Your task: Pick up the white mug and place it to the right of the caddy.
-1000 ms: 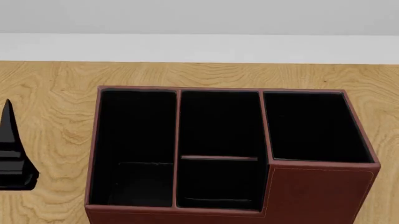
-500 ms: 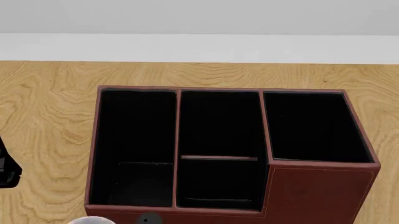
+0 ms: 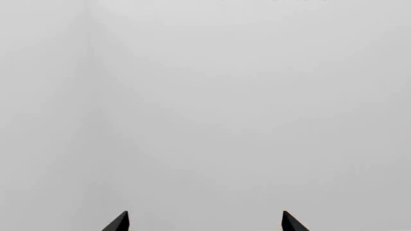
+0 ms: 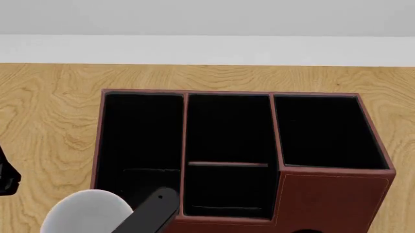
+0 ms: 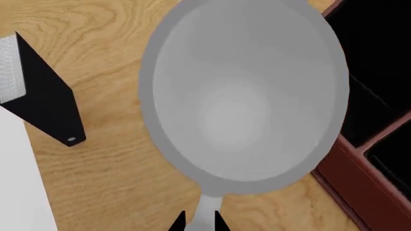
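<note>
- The glossy white tapered mug (image 4: 87,213) is seen in the head view at about 7 o'clock, in front of the left front corner of the large red-brown leather-look caddy (image 4: 334,201) with black-lined compartments.
- In the right wrist view, the mug (image 5: 244,96) is viewed from above, its open mouth upward, over the light wood-grain surface (image 5: 109,178) beside the caddy's wall (image 5: 359,178).
- The right pincer (image 5: 199,222) is closed on the mug's thin loop handle (image 5: 207,209), with a dark fingertip shown on each side of it.
- A black arm link (image 4: 149,216) is seen beside the mug.
- The left pincer (image 3: 204,222) is held apart, with only plain grey shown between its tips.
</note>
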You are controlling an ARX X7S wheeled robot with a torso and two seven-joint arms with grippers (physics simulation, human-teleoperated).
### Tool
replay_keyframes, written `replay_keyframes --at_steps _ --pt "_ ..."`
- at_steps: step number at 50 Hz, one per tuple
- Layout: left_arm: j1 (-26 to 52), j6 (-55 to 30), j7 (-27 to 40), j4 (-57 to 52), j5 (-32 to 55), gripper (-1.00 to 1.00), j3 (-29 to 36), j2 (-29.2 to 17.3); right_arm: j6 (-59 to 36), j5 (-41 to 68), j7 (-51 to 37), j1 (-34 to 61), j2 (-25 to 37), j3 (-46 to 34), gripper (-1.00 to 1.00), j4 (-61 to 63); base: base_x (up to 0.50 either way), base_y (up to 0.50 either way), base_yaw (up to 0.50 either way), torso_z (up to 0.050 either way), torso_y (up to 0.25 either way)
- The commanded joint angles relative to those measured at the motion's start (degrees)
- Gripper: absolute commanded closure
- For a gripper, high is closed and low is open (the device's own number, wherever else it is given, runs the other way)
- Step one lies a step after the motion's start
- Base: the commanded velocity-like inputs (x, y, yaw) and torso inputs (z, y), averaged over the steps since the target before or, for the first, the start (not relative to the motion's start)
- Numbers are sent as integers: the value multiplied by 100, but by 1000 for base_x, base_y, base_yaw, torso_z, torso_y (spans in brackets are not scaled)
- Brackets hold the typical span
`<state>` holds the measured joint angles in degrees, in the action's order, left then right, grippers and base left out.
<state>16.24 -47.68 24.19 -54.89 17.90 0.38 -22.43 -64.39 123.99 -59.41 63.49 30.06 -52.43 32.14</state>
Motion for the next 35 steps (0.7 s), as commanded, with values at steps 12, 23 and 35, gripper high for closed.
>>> replay_keyframes --at_steps 12,23,35 --pt "36 13 68 2 87 -100 -4 -47 253 519 -342 479 456 209 100 376 0 0 0 0 0" --pt "11 62 87 5 131 -100 -14 -71 353 759 -469 706 786 341 100 504 0 0 0 0 1" --pt "-12 75 124 -23 186 -100 -35 -100 401 898 -487 905 1009 452 100 481 0 0 0 0 0"
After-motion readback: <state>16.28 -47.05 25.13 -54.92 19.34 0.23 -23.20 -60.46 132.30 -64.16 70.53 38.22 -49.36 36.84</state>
